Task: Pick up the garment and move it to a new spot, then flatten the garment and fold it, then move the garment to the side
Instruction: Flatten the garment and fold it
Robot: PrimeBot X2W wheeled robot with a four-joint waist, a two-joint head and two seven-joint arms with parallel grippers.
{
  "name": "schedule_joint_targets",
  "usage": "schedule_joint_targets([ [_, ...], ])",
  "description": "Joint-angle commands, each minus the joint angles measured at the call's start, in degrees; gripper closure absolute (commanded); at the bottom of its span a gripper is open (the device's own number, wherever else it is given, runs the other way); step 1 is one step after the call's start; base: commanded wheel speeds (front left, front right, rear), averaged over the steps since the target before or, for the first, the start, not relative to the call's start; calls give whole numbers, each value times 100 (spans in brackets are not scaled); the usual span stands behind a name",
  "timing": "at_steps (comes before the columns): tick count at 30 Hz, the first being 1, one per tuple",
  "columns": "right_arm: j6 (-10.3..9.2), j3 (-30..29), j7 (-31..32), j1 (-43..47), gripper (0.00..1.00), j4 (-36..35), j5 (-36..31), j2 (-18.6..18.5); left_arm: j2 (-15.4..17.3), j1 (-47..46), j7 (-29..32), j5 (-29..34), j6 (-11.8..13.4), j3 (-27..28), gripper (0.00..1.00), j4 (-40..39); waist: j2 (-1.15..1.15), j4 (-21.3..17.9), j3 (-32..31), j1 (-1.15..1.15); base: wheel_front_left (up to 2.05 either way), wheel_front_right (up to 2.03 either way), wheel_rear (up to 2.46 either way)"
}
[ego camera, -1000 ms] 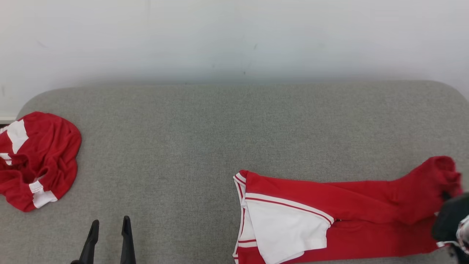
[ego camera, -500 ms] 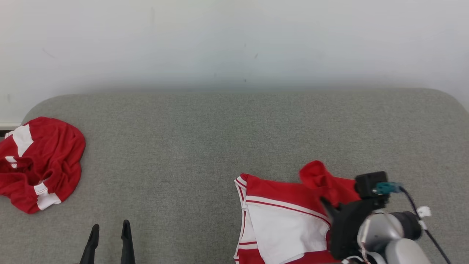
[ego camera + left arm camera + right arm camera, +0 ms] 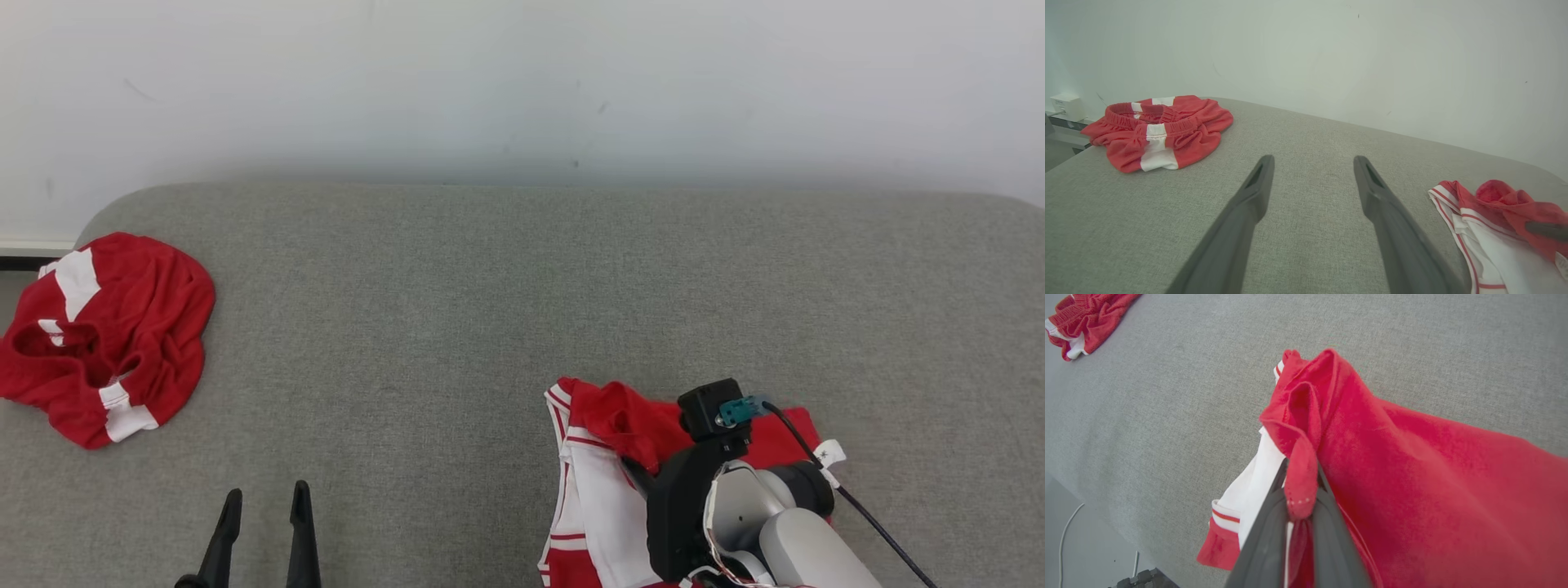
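My right gripper [image 3: 1301, 477] rises from the bottom edge, its two dark fingers pinched together on a fold of the red garment [image 3: 1412, 469]. The cloth drapes rightwards over the grey padded surface [image 3: 1188, 396]. Its white panel [image 3: 1257, 477] with red stripes shows left of my fingers. A crumpled red-and-white cloth [image 3: 1081, 314] lies well apart, top left.

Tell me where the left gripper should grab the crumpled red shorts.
Grip the gathered waistband of the red shorts, where it stands up as a ridge atop the heap. Bring the open left gripper down from above, fingers straddling that ridge; the rest lies flatter, probably harder to pinch.
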Motion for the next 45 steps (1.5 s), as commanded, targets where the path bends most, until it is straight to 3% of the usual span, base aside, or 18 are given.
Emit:
schedule_joint_targets([
  [1,-14,78,-62,-51,100,66,129,20,2,-75,-11,-32,4,-9,0,8,0,28,11,0,0,0,0],
  [8,-14,594,-382,-246,100,486,511,20,2,-99,-11,-59,47,-79,0,38,0,64,-6,0,0,0,0],
  [10,-14,672,-487,-293,15,569,601,21,2,-95,-11,-65,49,-73,0,58,0,54,-20,0,0,0,0],
  [11,-14,685,-549,-305,0,587,698,20,2,-99,-12,-65,42,-65,0,68,0,49,-31,0,0,0,0],
  [16,-14,634,-878,-409,0,481,1339,18,1,-84,-11,-71,9,7,0,106,0,-9,-104,0,0,0,0],
  [20,-14,307,-1219,-486,0,332,1424,17,2,-5,-11,-74,5,47,0,105,0,-78,-178,0,0,0,0],
  [29,-14,-794,-1664,22,0,80,126,-117,2,51,-11,-99,-14,66,0,96,0,-191,-297,0,0,0,0],
  [38,-14,-782,-1788,808,0,-73,-818,-135,2,23,-12,-118,-56,9,0,140,0,-138,-312,0,0,0,0],
  [39,-14,-742,-1828,909,13,-70,-859,-120,2,23,-11,-117,-65,-5,0,147,0,-117,-313,0,0,0,0],
  [40,-14,-695,-1875,996,37,-65,-912,-105,3,22,-11,-120,-75,-20,0,156,0,-94,-313,0,0,0,0],
  [41,-14,-606,-1917,1078,76,-59,-959,-89,3,26,-11,-129,-76,-25,0,161,0,-76,-315,0,0,0,0],
  [42,-14,-511,-1925,1176,100,-46,-983,-67,3,35,-12,-133,-83,-25,0,168,0,-55,-317,0,0,0,0],
  [45,-14,-275,-1912,1394,100,-24,-1016,-33,2,52,-12,-129,-87,9,0,186,0,-5,-317,0,0,0,0],
])
